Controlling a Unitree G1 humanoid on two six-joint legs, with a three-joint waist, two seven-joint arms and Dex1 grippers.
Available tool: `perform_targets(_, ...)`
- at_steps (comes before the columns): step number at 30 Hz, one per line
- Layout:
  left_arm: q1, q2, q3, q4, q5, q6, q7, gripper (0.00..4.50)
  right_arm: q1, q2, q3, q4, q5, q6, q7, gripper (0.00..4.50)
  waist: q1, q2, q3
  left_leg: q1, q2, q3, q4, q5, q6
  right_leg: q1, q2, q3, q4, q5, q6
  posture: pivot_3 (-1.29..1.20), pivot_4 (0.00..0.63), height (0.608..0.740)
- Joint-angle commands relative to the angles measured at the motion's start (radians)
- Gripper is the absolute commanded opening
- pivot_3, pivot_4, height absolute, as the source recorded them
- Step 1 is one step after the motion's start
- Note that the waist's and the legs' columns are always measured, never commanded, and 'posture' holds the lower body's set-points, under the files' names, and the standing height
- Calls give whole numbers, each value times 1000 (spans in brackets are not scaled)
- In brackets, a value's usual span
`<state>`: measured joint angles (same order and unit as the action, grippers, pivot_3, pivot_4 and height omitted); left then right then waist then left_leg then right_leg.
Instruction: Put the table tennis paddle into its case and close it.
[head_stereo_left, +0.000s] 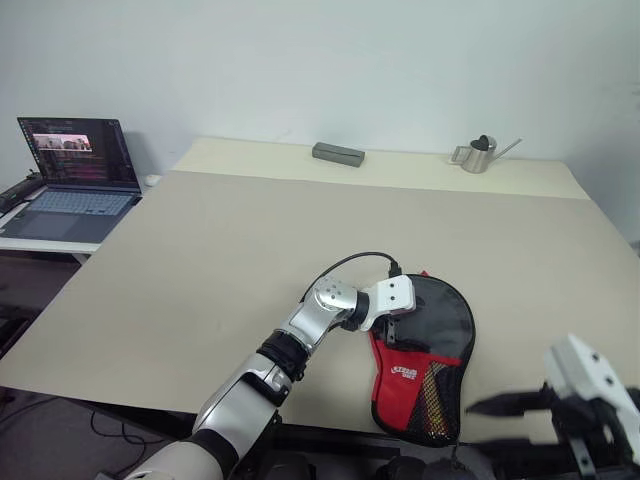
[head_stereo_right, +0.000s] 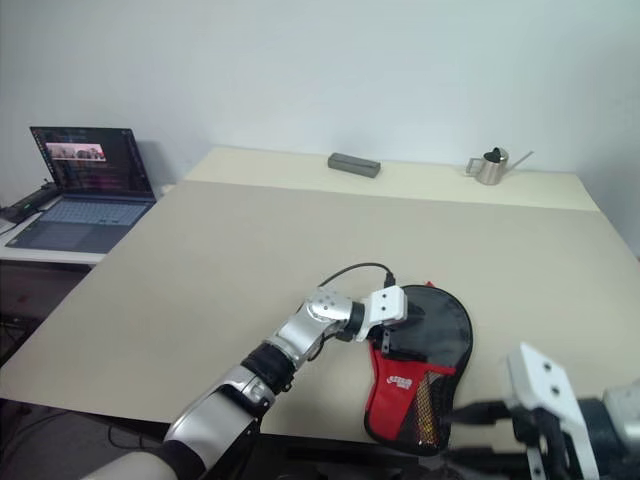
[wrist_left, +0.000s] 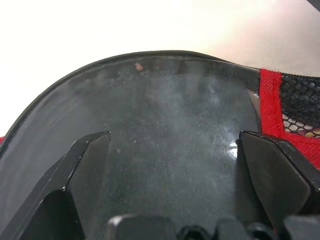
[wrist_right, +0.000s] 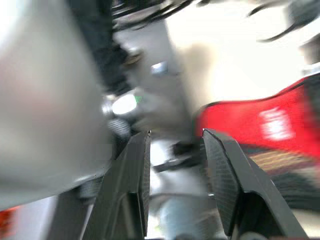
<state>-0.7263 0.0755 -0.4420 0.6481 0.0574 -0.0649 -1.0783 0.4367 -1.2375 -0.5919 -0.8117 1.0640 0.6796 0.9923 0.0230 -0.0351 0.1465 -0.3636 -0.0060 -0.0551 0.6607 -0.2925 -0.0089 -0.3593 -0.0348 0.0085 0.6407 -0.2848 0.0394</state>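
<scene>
The case (head_stereo_left: 440, 330) lies flat near the table's front edge, round end away from me, red logo panel (head_stereo_left: 402, 374) and mesh pocket toward me. A light striped shape behind the mesh (head_stereo_left: 432, 398) looks like the table tennis paddle's handle. A dark surface shows under the clear plastic side (wrist_left: 165, 110); the blade itself cannot be made out. My left gripper (head_stereo_left: 398, 330) hovers at the case's left edge, open wide, its fingers (wrist_left: 87, 155) spread over the plastic and holding nothing. My right gripper (head_stereo_left: 492, 422) hangs to the right of the case past the table's front edge, pointing left, open and empty (wrist_right: 175, 140).
A small grey box (head_stereo_left: 338, 153) and a metal watering can (head_stereo_left: 480, 154) stand at the table's far edge. An open laptop (head_stereo_left: 75, 175) sits on a side table at the left. The table's front edge (head_stereo_left: 330, 425) runs just below the case.
</scene>
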Motion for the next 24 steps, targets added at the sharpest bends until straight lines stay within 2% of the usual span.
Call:
perform_targets(1,63,46,6,-65,-21,83,-48,4500,-168,-6,97,136,-27,6,-40,1794,-3,4,6,-1,0,0,0,0,0,-2,0,0,0,0,0,0,150,740)
perform_targets(6,84,103,84,-270,-110,174,-49,4500,-416,31,250,324,-131,-20,-25,1794,-8,10,14,-15,0,1,1,0,0,-18,2,1,5,3,-7,0,150,740)
perform_targets(12,90,183,184,-506,-239,307,-56,4500,-603,102,362,495,-274,-83,21,1794,-3,16,22,-27,-1,2,2,2,-3,-30,1,2,7,3,-7,0,150,740)
perform_targets(16,77,271,286,-665,-355,407,-69,4500,-684,147,414,626,-378,-163,74,1794,-1,16,24,-28,-2,1,4,2,-3,-30,0,1,7,4,-6,0,150,740)
perform_targets(24,173,425,354,-797,-391,442,-44,4500,-843,194,464,942,-516,-258,179,1794,-8,21,27,-27,-2,3,4,3,-3,-30,0,3,8,4,-6,0,150,740)
